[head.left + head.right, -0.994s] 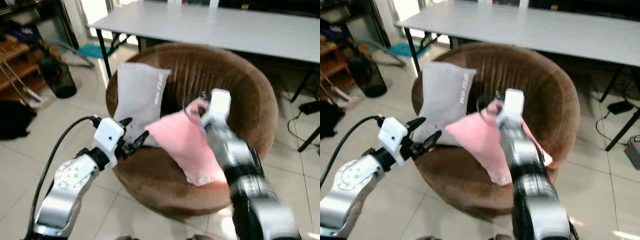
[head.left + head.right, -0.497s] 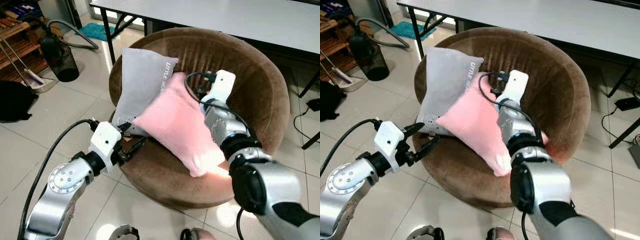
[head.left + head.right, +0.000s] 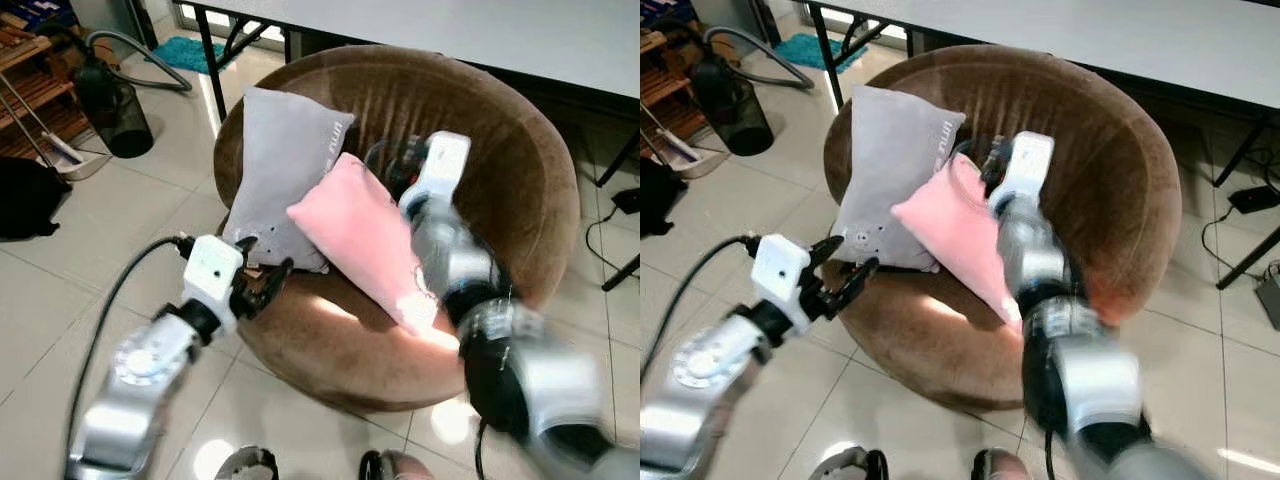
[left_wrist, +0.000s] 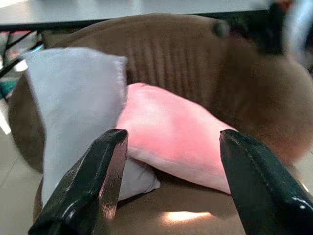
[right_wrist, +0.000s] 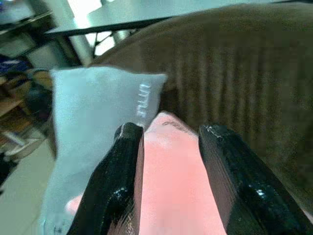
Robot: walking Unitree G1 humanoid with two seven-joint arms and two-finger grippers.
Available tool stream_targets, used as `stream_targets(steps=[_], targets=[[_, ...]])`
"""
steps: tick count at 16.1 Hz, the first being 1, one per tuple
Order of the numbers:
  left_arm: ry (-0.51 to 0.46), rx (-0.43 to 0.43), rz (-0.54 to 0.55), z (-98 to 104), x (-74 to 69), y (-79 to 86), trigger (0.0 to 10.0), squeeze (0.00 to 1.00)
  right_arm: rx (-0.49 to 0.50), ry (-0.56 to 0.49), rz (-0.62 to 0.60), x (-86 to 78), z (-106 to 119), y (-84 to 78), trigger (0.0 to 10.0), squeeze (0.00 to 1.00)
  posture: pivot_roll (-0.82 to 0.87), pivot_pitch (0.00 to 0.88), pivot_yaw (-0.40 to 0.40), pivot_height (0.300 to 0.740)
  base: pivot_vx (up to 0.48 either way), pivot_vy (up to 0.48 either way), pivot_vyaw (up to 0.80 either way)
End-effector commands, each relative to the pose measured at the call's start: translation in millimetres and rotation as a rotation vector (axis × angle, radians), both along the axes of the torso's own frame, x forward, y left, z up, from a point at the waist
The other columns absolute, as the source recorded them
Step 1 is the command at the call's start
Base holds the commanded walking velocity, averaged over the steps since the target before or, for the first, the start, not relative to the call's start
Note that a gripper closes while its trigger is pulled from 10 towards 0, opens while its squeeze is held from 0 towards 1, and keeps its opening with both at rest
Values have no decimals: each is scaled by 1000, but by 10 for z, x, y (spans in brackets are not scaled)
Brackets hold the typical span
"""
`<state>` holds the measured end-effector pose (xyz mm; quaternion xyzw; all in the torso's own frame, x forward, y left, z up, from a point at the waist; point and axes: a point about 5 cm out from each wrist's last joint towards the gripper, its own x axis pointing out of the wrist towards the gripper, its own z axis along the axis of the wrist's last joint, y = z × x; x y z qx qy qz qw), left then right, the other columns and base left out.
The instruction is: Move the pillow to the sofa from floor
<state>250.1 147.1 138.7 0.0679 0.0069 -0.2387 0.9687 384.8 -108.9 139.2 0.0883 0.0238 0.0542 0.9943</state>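
Observation:
A pink pillow [image 3: 360, 235] lies on the seat of a round brown sofa chair [image 3: 500, 130], its upper edge leaning on a grey pillow [image 3: 285, 170] that stands against the backrest. My right gripper [image 5: 168, 142] is at the pink pillow's upper edge, near the backrest. Its two fingers [image 5: 122, 166] straddle the pink fabric but are open and do not hold it. My left gripper [image 3: 262, 270] is open at the chair's front left rim, just below the grey pillow, with nothing between its fingers [image 4: 105, 166].
A grey table [image 3: 450, 30] stands right behind the chair. A black canister with a hose [image 3: 105, 105], a wooden shelf [image 3: 30, 70] and a black bag [image 3: 25, 195] are on the left. Table legs and a cable [image 3: 625, 200] are on the right. Pale tiled floor surrounds the chair.
The pink pillow has come down from the air onto the seat and now leans on the grey pillow. My right arm has reached further toward the backrest. The left gripper stays open by the rim.

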Motion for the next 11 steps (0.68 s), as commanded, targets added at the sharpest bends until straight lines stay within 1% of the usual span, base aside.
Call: stream_targets(steps=[1, 2, 3, 4, 5, 6, 7, 8, 9, 10, 11], targets=[[28, 35, 70, -109, -7, 14, 10000, 0, -72, -35, 48, -197, -120, -22, 10000, 0, 2, 79, 5, 740, 0, 0, 0], [38, 27, 85, -146, -2, -20, 10000, 0, -112, -39, 59, -408, -207, -89, 10000, 0, -15, 75, 17, 740, 0, 0, 0], [57, 19, 93, -167, 13, -29, 10000, 0, -123, -33, 52, -555, -247, -151, 10000, 0, -30, 71, 29, 740, 0, 0, 0], [56, 21, 88, -171, 12, -30, 10000, 0, -113, -23, 29, -668, -269, -207, 10000, 0, -35, 68, 32, 740, 0, 0, 0], [52, 24, 93, -170, 20, -26, 10000, 0, -108, -18, -2, -854, -294, -285, 10000, 0, -44, 60, 38, 740, 0, 0, 0], [45, 20, 111, -165, 43, -13, 10000, 0, -112, -15, -22, -1013, -312, -327, 10000, 0, -49, 53, 42, 740, 0, 0, 0], [42, 20, 117, -162, 54, -7, 10000, 0, -97, -7, -38, -1080, -333, -345, 10000, 0, -54, 46, 44, 740, 0, 0, 0], [33, 21, 125, -163, 56, -8, 10000, 0, -87, 26, -88, -1230, -385, -388, 10000, 0, -57, 40, 47, 740, 0, 0, 0], [26, 28, 124, -170, 56, -15, 10000, 0, -92, 46, -100, -1297, -413, -394, 10000, 0, -58, 35, 49, 740, 0, 0, 0], [12, 46, 115, -182, 95, -43, 10000, 0, -128, 100, -113, -1372, -449, -403, 10000, 0, -63, 33, 52, 740, 0, 0, 0], [6, 46, 114, -181, 121, -56, 10000, 0, -138, 118, -129, -1386, -438, -433, 10000, 0, -64, 27, 53, 740, 0, 0, -800]])
